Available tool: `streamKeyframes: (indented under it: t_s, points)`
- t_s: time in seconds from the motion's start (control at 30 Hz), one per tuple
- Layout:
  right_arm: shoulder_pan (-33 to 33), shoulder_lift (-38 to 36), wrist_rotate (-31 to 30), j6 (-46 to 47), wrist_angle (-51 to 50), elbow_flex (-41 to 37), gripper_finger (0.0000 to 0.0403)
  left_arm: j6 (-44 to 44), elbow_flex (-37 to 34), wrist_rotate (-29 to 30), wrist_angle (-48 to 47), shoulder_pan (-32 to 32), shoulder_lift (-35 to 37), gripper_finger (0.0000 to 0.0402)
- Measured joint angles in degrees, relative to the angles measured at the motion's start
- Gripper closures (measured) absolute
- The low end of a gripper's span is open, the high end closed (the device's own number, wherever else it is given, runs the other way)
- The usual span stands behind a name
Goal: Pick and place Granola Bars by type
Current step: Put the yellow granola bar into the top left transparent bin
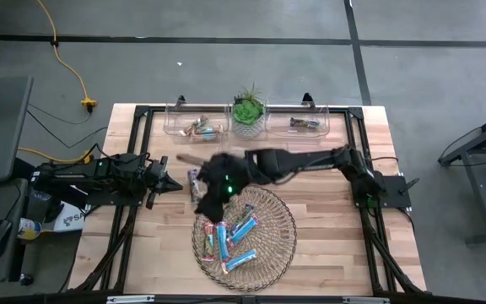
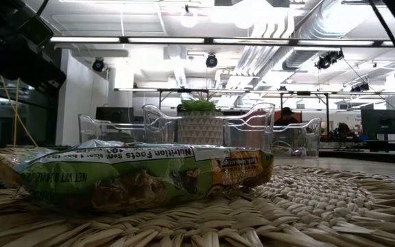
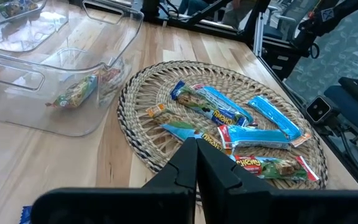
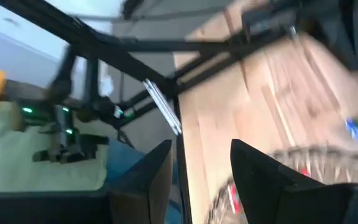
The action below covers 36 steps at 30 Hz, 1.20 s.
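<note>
right pincer hangs open, empty, above the round woven wicker tray holding shiny wrapped granola bars; left pincer closed near the bench's left edge

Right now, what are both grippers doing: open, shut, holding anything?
Left gripper: jaws shut, holding nothing, at the table's left side.
Right gripper: jaws open, empty, above the round woven wicker tray.

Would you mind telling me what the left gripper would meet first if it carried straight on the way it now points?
Probably the granola bars on the wicker tray: the shut left gripper points straight at that pile, though depth is unclear.
</note>
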<state>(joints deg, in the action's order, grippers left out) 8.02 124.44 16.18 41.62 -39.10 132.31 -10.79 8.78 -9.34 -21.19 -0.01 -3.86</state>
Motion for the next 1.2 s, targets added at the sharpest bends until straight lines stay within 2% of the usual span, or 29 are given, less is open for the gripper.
streamKeyframes:
  t_s: [0.17, 0.37, 0.53, 0.77, 1.0, 1.2]
  points:
    - [4.6, 0.0, -6.1, 2.5, -4.7, 0.0, 0.0258, 0.0, 0.0, 0.0, 0.0, 0.0, 0.0, 0.0401]
    - [9.8, 0.0, -17.4, 4.9, -10.3, 0.0, 0.0257, 0.0, 0.0, 0.0, 0.0, 0.0, 0.0, 0.0401]
    - [13.6, 0.0, -22.1, 4.9, -12.2, 0.0, 0.0257, 0.0, 0.0, 0.0, 0.0, 0.0, 0.0, 0.0401]
    - [17.8, 0.0, -22.1, 4.6, -16.5, 0.0, 0.0255, 0.0, 0.0, -0.1, 0.0, 0.0, 0.0, 0.0401]
    - [19.2, 1.8, -21.5, 1.5, -21.0, 0.0, 0.0255, 0.0, 0.0, -0.2, 0.0, 0.0, 0.0, 0.0401]
    - [18.8, 5.1, -15.1, -1.9, -21.8, -0.1, 0.0255, 0.0, 0.0, -0.2, 0.0, 0.0, 0.0, 0.0401]
